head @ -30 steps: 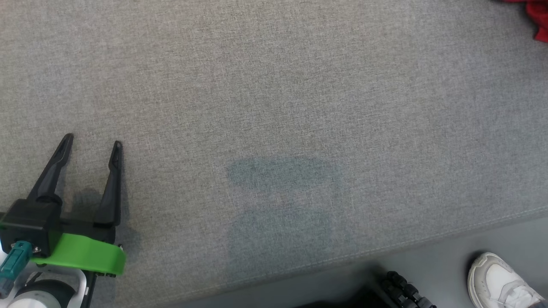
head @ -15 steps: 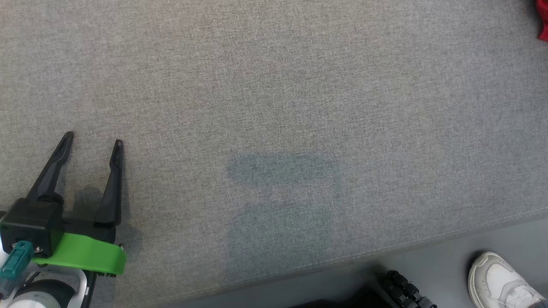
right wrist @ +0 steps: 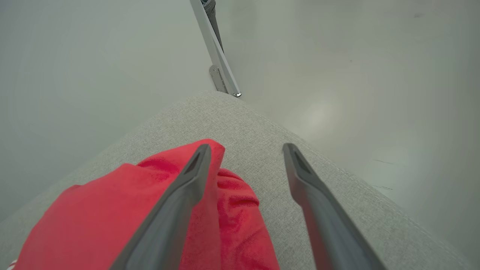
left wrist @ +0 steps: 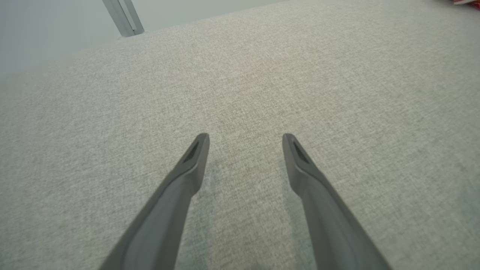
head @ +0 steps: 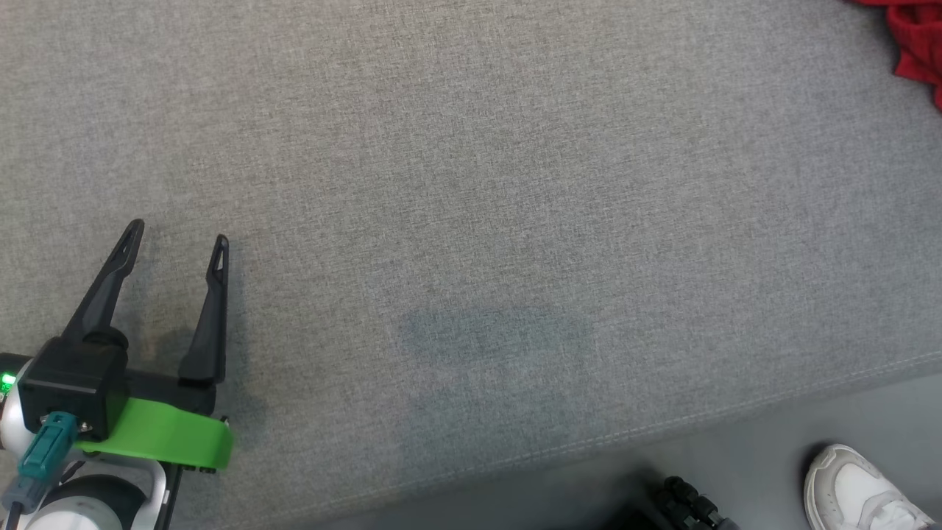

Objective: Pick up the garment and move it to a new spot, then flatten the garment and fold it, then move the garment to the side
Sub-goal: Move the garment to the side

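Observation:
The red garment (right wrist: 112, 210) lies bunched near a corner of the grey cushioned surface (head: 471, 184). In the head view a part of the garment (head: 916, 37) shows at the top right corner. My right gripper (right wrist: 245, 150) stands open above it, its left finger over the cloth and its right finger over bare grey fabric, with nothing held between them. My left gripper (head: 176, 235) hovers open over the bare surface at the lower left, far from the garment; the left wrist view has the same gripper (left wrist: 245, 138) with empty space between its fingers.
The cushion's front edge (head: 662, 434) runs along the bottom right, with grey floor (head: 773, 471) beyond. A person's white shoe (head: 854, 489) and a black ribbed object (head: 692, 508) are on that floor. A metal leg (right wrist: 217, 52) stands past the cushion's corner.
More of the red garment shows at the head view's top right than before, and the picture has shifted a little. My left gripper stays open.

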